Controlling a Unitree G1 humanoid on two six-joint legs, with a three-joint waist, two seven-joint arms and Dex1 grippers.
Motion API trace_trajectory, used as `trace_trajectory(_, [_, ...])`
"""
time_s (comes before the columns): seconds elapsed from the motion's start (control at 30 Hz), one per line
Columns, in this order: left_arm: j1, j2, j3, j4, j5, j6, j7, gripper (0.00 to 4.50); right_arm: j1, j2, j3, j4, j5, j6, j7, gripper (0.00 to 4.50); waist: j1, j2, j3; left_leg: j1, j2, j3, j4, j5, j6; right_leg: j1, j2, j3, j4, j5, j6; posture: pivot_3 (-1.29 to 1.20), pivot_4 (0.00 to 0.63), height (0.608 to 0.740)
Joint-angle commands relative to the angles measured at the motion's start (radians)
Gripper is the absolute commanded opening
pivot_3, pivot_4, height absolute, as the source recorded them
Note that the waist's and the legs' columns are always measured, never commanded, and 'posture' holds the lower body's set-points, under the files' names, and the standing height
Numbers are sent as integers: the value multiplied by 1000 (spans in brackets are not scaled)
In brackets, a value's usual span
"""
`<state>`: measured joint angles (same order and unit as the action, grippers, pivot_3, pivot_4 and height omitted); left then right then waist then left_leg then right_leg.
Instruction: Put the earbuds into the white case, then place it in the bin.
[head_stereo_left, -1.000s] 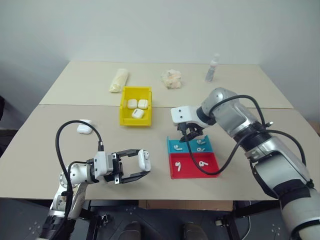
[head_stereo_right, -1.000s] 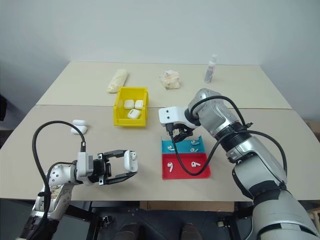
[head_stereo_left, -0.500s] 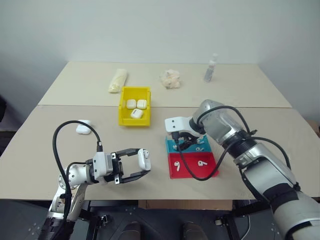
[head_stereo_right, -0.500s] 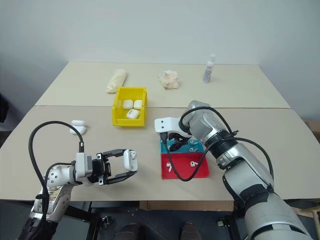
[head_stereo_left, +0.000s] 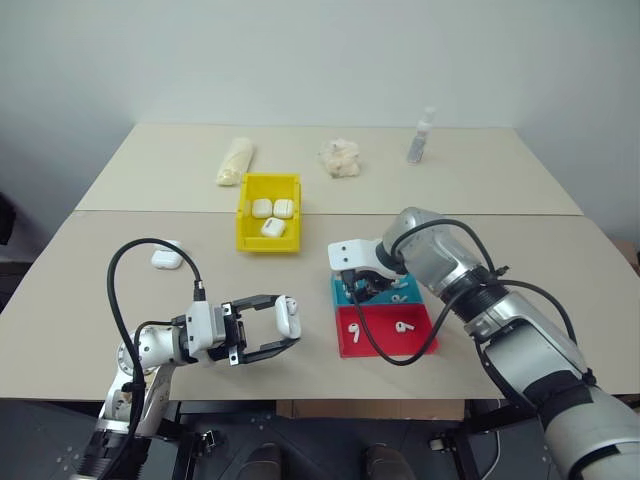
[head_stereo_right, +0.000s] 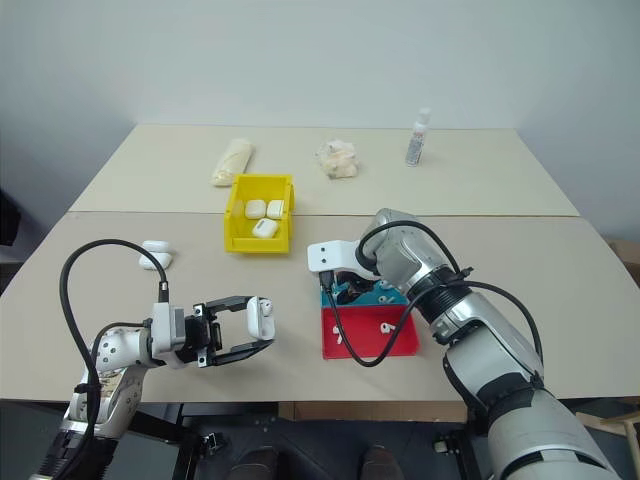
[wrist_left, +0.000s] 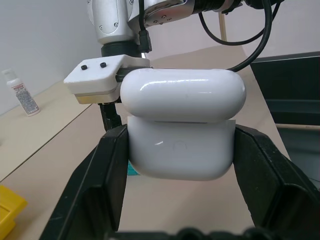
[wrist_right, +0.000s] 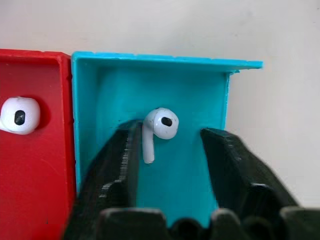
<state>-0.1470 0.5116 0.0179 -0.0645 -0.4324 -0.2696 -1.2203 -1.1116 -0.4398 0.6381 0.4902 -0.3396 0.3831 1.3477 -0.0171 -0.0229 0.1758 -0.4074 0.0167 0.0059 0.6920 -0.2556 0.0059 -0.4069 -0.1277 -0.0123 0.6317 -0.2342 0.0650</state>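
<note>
My right fingers (wrist_right: 167, 150) stand apart around an earbud (wrist_right: 159, 127) in the blue half of the tray (head_stereo_left: 385, 292), at 3 o'clock from the white case (head_stereo_left: 288, 317) gripped open-lidded in my left fingers (wrist_left: 180, 170). Closing off-centre could flick the glossy bud away.

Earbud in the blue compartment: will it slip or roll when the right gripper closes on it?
Probably slippery: the earbud looks glossy and rounded. It may squirt sideways, lying loose between the right gripper fingers. Likely very light, given how tiny it looks in the tray.
</note>
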Motion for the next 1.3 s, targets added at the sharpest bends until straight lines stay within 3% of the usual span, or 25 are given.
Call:
trace_trajectory(0.03, [-1,2,3,-18,-5,-24,8,2786,0,4,-16,-18,-2,-16,-3,2111,0,0,0,0,0,0,0,0,0,0,0,0,0,0,0,0,150,740])
trace_trajectory(0.43, [-7,-2,-6,-7,-5,-37,6,2786,22,-11,-14,-54,-3,-45,9,2111,0,0,0,0,0,0,0,0,0,0,0,0,0,0,0,0,150,740])
trace_trajectory(0.57, [-9,-1,-8,-4,-5,-38,5,2786,28,-15,-12,-44,-11,-51,2,1207,0,0,0,0,0,0,0,0,0,0,0,0,0,0,0,0,150,740])
trace_trajectory(0.9, [-12,-8,-13,1,-5,-43,8,2786,35,-22,-2,-40,-37,-68,-10,1207,0,0,0,1,0,0,0,0,0,1,0,0,0,0,0,0,150,740])
trace_trajectory(1.03, [-20,-9,-13,10,-6,-45,4,2786,37,-22,-6,-45,-38,-70,-6,630,0,0,0,2,0,0,0,0,0,2,0,0,0,0,0,0,150,740])
trace_trajectory(1.3, [-48,-33,-15,-12,-41,-15,19,2786,35,-53,-86,-137,-14,-5,-29,630,4,0,0,1,0,0,0,0,0,1,0,0,0,0,0,0,150,740])
